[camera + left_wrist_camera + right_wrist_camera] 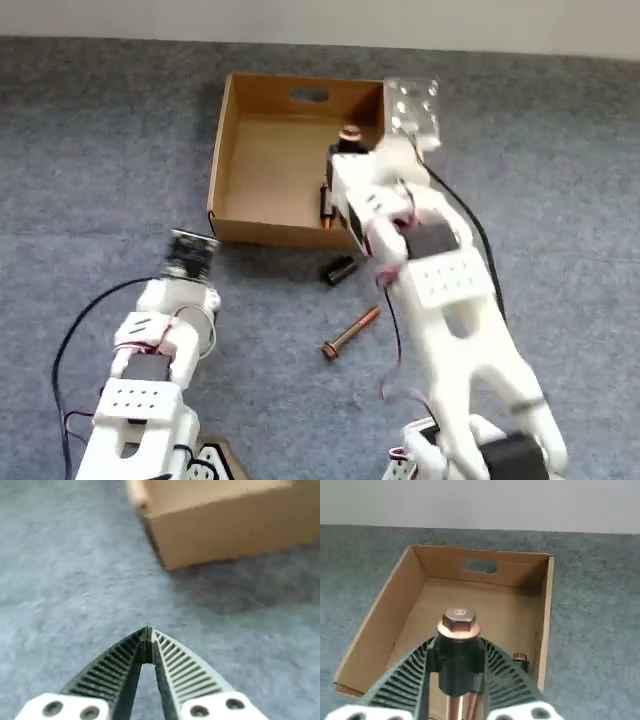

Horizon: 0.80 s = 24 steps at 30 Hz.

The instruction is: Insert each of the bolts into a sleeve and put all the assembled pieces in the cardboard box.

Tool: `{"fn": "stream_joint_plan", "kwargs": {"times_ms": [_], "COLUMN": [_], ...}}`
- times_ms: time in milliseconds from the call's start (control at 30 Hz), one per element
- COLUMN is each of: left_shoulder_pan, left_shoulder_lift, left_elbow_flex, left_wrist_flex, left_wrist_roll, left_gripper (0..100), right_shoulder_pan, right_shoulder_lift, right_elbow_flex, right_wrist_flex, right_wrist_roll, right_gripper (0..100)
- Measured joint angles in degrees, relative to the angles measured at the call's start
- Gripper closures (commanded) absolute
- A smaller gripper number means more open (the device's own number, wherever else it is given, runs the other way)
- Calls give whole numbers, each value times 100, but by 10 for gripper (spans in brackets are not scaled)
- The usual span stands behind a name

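Note:
My right gripper (457,647) is shut on a black sleeve (456,667) with a copper bolt (459,622) through it, the bolt's head up. It hangs over the near right part of the open cardboard box (262,235), where the held piece (327,205) shows beside the arm. Another assembled piece (520,659) lies inside against the box's right wall. On the carpet in front of the box lie a loose black sleeve (338,270) and a loose copper bolt (350,333). My left gripper (146,636) is shut and empty, low over the carpet near the box's front left corner (165,555).
Grey carpet covers the table. The pale plate seen by the box's far right corner is part of the right arm. The right arm (450,300) reaches over the carpet right of the loose bolt. Black cables trail beside both arms.

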State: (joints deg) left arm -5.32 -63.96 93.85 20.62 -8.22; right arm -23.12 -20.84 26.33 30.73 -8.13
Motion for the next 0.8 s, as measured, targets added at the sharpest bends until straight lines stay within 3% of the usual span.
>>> {"fn": "stream_joint_plan", "kwargs": {"times_ms": [433,600,800], "left_shoulder_pan": [-53,-35,35], "left_shoulder_lift": [0,0,0], "left_elbow_flex": [0,0,0], "left_wrist_flex": [0,0,0], "left_wrist_roll": [202,202,202], "left_gripper": [991,991,991], "right_shoulder_pan": [-70,-378,-422], "right_shoulder_lift": [3490,4396,5284], "right_elbow_flex": [-2453,-3218,-4343], "right_wrist_flex": [53,668,1653], "right_wrist_roll": [0,-105,-844], "right_gripper": [993,993,993]}}
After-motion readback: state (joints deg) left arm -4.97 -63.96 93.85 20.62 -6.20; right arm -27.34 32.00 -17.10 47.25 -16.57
